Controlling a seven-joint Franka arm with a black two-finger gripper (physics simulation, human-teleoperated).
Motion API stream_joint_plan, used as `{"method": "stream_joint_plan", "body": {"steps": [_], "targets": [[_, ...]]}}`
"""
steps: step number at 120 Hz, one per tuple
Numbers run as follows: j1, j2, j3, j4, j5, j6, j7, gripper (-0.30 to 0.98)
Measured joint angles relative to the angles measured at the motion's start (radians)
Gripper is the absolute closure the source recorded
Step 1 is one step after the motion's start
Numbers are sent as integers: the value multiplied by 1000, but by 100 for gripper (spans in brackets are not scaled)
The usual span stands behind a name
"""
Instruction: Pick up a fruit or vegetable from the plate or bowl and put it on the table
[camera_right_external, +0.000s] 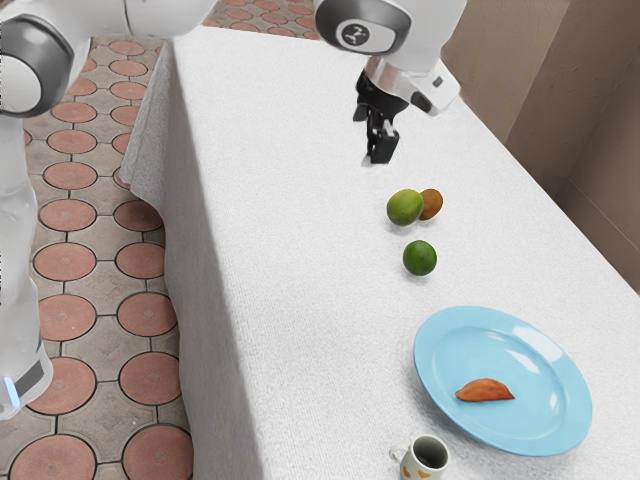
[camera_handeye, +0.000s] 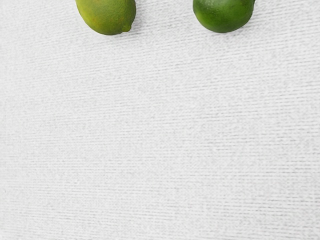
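The hand (camera_right_external: 380, 148) is held above the white-clothed surface (camera_right_external: 300, 180), pointed downward, well apart from the blue plate (camera_right_external: 428, 350). Whether it is open or closed cannot be told. The task's thing, an orange-brown sweet potato (camera_right_external: 485, 391), is carried on the plate, laid on its side near the middle. Between the hand and the plate, three round fruits are set out on the cloth. A yellow-green lime (camera_right_external: 404, 208) is placed nearest the hand, and a brown fruit (camera_right_external: 432, 204) is partly hidden behind it in the exterior view. A dark green lime (camera_right_external: 420, 258) is set near them, closer to the plate and apart from the yellow-green one. In the wrist view, both limes are seen in part, with bare cloth spread between them. Just beside the plate, a small pale mug (camera_right_external: 426, 457) is stood upright, decorated with orange shapes, its handle turned toward the exterior view's left. The cloth is draped over the surface's edge, above a floor (camera_right_external: 70, 260) patterned with reddish round tiles.
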Motion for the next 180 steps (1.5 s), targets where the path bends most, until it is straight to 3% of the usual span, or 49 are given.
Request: {"method": "stream_joint_plan", "body": {"steps": [18, 27, 39, 56, 70, 84, 119, 180], "targets": [[77, 10, 9, -6, 10, 31, 17, 0], [140, 135, -63, 106, -6, 85, 26, 0], [-21, 374, -167, 359, -11, 132, 41, 0], [-67, 534, -285, 479, -14, 215, 42, 0], [-59, 550, -285, 476, -33, 284, 18, 0], [-55, 556, -237, 445, -117, 329, -11, 0], [-68, 572, -237, 326, -258, 428, -170, 0], [-95, 617, -255, 274, -280, 482, -330, 0]]}}
